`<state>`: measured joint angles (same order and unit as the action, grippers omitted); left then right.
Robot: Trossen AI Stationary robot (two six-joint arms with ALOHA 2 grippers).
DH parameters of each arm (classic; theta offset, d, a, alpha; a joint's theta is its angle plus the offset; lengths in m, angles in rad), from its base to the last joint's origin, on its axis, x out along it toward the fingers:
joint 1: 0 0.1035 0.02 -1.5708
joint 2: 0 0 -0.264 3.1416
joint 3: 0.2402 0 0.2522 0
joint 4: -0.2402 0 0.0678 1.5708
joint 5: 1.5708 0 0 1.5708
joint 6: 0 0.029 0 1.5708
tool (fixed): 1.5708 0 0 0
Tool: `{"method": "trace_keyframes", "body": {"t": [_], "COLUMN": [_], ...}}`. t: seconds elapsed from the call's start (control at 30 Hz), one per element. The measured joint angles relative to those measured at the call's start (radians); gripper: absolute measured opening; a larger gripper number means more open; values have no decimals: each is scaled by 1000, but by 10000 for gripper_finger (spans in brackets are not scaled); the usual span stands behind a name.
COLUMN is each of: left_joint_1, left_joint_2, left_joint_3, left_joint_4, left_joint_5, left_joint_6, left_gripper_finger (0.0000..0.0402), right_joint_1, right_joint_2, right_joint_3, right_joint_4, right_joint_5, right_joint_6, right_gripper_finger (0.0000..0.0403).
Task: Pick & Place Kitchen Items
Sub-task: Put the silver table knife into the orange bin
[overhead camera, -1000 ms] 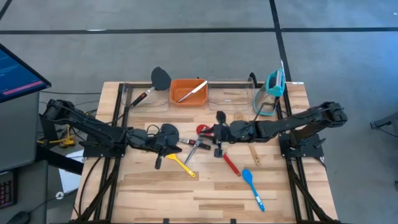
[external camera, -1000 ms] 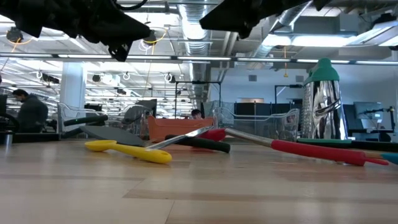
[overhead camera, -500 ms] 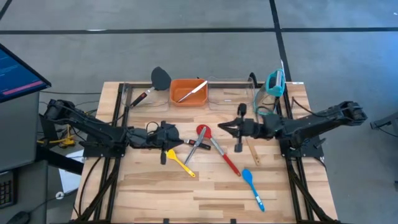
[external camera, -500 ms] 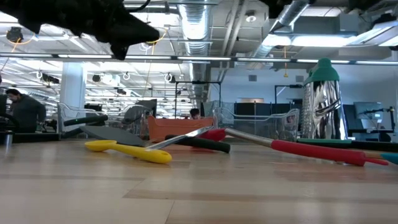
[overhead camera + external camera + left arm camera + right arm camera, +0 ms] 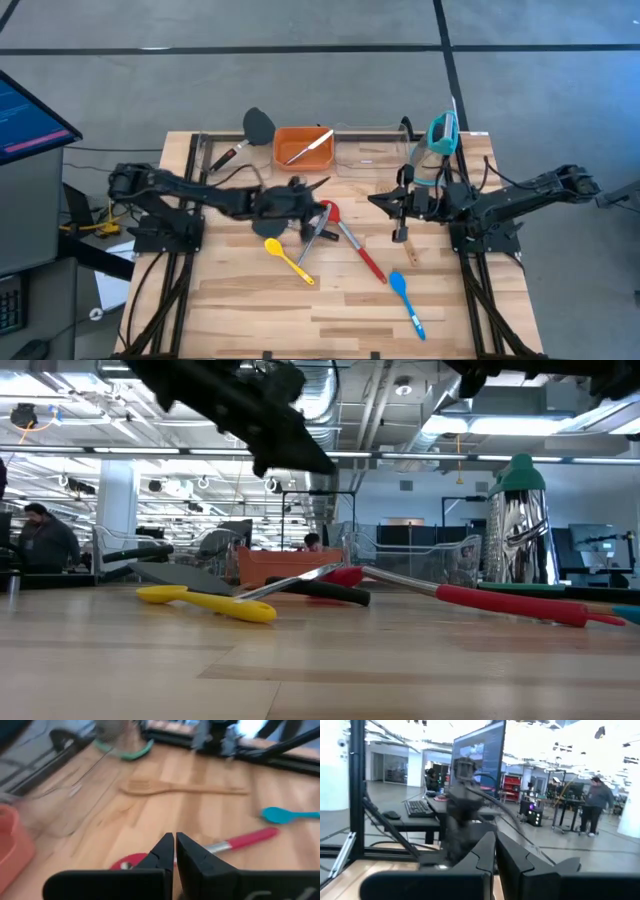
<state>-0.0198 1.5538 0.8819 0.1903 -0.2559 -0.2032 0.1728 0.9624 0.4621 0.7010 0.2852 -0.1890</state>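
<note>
Red spoon [image 5: 352, 240] lies diagonally, bowl toward the orange bin [image 5: 303, 147].

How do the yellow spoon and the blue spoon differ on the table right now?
The yellow spoon lies left of centre, close below the left gripper; the blue spoon lies alone toward the near right. The yellow spoon's handle end sits by the metal knife; the blue spoon touches nothing. Both lie flat on the table, bowl end farther from the near edge.

surface [image 5: 250, 300]: pale wood planks | bin [image 5: 303, 148]: orange | spoons: yellow [image 5: 287, 258], blue [image 5: 405, 300], red [image 5: 350, 236] with a metal shaft | spatula [image 5: 256, 126]: black | wooden fork [image 5: 182, 788]: light tan | both arms' fingers [image 5: 192, 855]: dark black | floor [image 5: 300, 80]: grey with dark lines
</note>
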Motion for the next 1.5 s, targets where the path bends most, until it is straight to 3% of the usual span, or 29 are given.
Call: {"method": "trace_keyframes", "body": {"t": [0.27, 0.4, 0.53, 0.7, 1.0, 1.17, 1.5], "left_joint_1": [4, 4, -6, -10, 9, 8, -47], "left_joint_2": [175, 205, 223, 229, 247, 317, 385], "left_joint_3": [177, 207, 207, 267, 503, 522, 522], "left_joint_4": [-199, -333, -336, -361, -628, -697, -726], "left_joint_5": [-40, -107, -106, -101, -103, -104, -111], "left_joint_6": [-15, -132, -192, -126, -38, -51, -96], "left_gripper_finger": [3, 3, 3, 3, 3, 3, 3], "right_joint_1": [2, 2, 2, 2, 2, 2, 41], "right_joint_2": [-85, -93, -92, -92, -92, -104, -250], "right_joint_3": [-3, -2, -2, -2, -2, -2, -1], "right_joint_4": [-147, -165, -166, -165, -163, -190, -465], "right_joint_5": [4, 4, 4, 4, 4, 55, 82], "right_joint_6": [-5, -5, -5, -5, -5, -20, 29], "right_gripper_finger": [10, 10, 10, 10, 10, 10, 10]}}
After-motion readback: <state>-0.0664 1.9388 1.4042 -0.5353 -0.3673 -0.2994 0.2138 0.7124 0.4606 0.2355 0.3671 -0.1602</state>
